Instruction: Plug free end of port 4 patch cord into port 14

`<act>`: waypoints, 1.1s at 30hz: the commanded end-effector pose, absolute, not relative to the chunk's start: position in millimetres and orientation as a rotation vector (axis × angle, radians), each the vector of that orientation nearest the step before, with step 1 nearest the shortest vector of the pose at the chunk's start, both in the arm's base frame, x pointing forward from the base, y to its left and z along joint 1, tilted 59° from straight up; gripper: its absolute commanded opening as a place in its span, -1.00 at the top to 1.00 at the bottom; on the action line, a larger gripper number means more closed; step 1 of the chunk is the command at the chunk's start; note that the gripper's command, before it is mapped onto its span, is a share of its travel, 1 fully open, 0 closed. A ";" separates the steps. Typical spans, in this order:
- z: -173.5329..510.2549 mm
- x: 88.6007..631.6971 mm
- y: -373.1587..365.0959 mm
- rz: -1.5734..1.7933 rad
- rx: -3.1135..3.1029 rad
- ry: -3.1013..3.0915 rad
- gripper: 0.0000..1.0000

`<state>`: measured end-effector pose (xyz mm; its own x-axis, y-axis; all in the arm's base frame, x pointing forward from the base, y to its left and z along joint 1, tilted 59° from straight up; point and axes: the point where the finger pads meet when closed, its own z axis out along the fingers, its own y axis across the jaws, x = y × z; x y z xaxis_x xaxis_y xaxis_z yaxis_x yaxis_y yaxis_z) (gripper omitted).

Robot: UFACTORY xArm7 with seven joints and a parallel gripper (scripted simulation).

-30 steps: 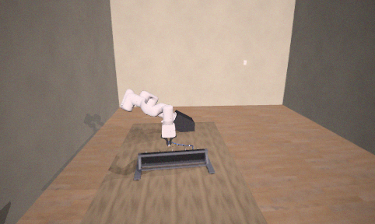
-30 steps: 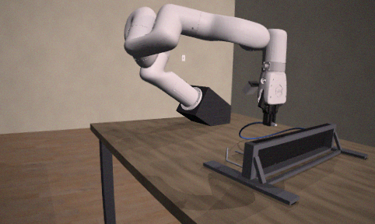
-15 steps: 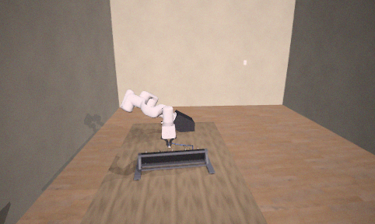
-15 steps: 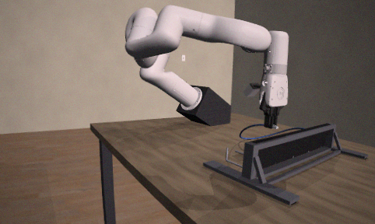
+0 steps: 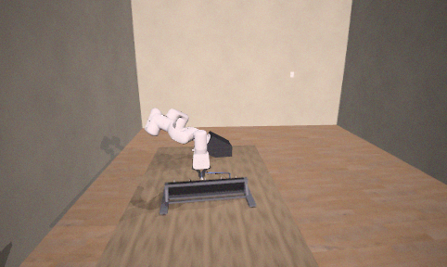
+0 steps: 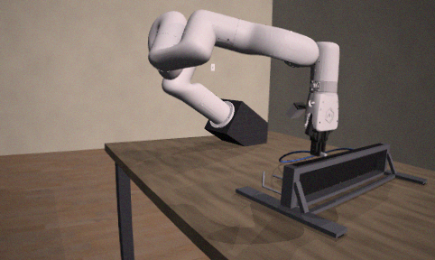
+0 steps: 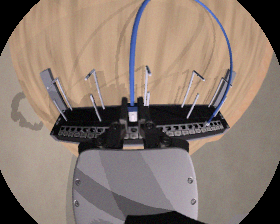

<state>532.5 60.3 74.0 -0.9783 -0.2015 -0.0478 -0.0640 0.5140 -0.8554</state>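
Note:
The dark rack stands across the table, its port side towards the arm. My gripper points straight down and is shut on that plug, right at the rack's top edge near its middle. The port numbers are too small to read.
Thin metal cable bars stick out on the rack's port side. The arm's black base block sits at the table's far end. The rack's feet reach towards the near table edge.

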 end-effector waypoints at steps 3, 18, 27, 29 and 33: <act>72.8 537.7 61.3 -1.458 -0.235 2.607 1.00; 71.2 541.7 59.1 -1.458 -0.235 2.607 1.00; 71.2 541.7 59.1 -1.458 -0.235 2.607 1.00; 71.2 541.8 59.2 -1.458 -0.235 2.607 1.00; 71.2 542.2 59.3 -1.458 -0.235 2.607 1.00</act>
